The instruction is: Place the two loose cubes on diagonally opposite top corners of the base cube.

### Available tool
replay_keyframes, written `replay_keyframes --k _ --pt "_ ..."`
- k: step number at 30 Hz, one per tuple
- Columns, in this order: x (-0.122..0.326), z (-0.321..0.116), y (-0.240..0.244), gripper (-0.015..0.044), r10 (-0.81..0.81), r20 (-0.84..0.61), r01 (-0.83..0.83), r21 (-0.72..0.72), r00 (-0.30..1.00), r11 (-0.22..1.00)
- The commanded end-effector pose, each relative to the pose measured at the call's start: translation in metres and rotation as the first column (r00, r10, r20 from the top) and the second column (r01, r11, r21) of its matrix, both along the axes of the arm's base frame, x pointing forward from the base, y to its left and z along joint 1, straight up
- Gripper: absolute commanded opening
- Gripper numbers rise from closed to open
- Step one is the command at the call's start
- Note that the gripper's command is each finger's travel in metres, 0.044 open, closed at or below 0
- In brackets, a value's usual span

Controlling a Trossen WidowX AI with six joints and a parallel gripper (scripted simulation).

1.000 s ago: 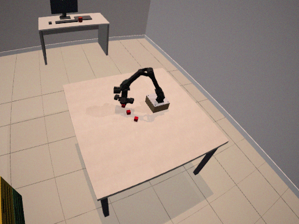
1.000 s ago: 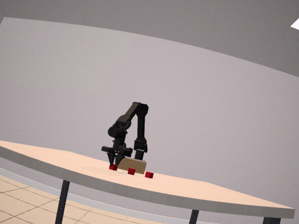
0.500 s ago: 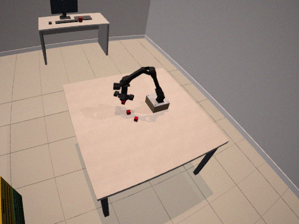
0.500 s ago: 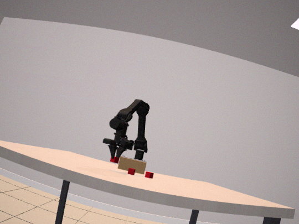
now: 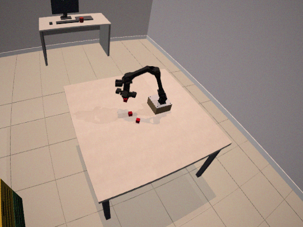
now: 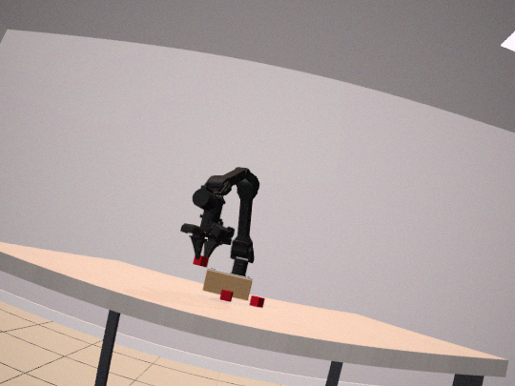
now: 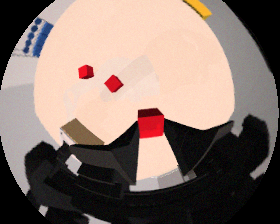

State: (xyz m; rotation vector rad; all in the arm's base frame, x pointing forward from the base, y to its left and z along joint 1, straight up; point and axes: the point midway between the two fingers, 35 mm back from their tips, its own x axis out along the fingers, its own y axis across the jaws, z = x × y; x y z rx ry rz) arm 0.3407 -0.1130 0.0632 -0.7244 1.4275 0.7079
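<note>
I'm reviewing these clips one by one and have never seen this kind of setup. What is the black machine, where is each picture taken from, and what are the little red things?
The black machine is a jointed robot arm bolted to a tan block on a table. One picture looks down from high in the room, one looks up from near the table's edge, and the round one comes from a camera on the arm's wrist. At the arm's tip is the gripper, two fingers that pinch. It is shut on a red cube, held above the table. Two more red cubes sit on the table, apart from each other. Behind is a desk with a monitor.
</note>
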Motion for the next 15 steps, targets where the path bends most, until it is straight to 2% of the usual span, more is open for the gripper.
replay_keyframes --k 1,15 --pt "-0.001 0.013 0.000 0.0105 -0.002 0.002 0.002 -0.004 1.000 1.000" --pt "0.004 0.008 0.034 0.0105 -0.114 0.003 0.113 0.002 0.994 0.994"
